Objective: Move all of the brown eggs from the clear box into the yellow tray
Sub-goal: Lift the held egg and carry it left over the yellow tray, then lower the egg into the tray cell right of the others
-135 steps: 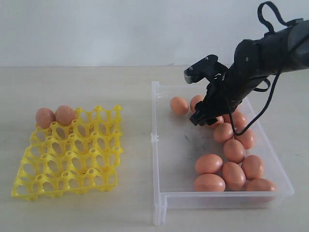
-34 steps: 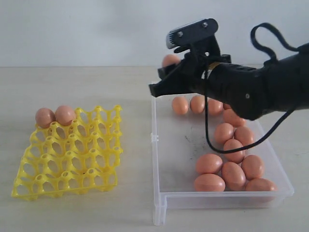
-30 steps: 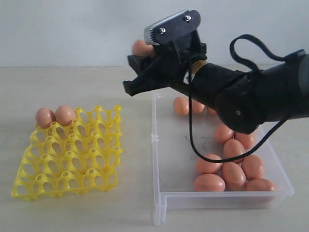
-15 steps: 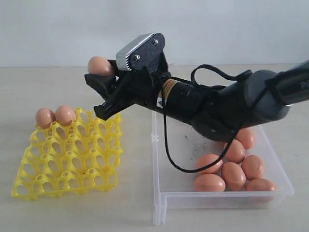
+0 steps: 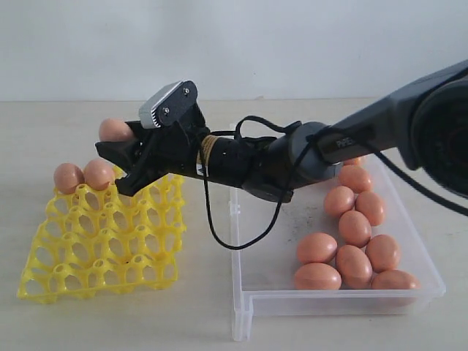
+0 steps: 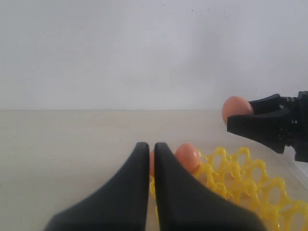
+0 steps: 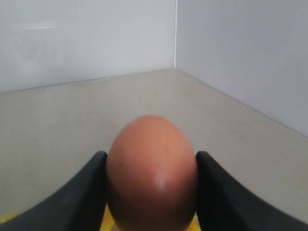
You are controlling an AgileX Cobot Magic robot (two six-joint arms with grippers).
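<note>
Presses the fingers of the left gripper [image 6: 150, 147] together on nothing. Has the yellow tray [image 5: 102, 281] just below the right gripper [image 5: 117, 150], with two brown eggs [image 5: 98, 174] seated just beside its fingertips. Clamps one egg [image 5: 114, 129] between the right fingers, clear of the tray's cups. Has the clear box [image 5: 267, 252] back behind the wrist, the remaining eggs [image 5: 355, 228] lying inside

White lettering [image 5: 344, 142] sits on the dark grey tubular arm link [image 5: 380, 121]; too small to read; nothing else legible.
</note>
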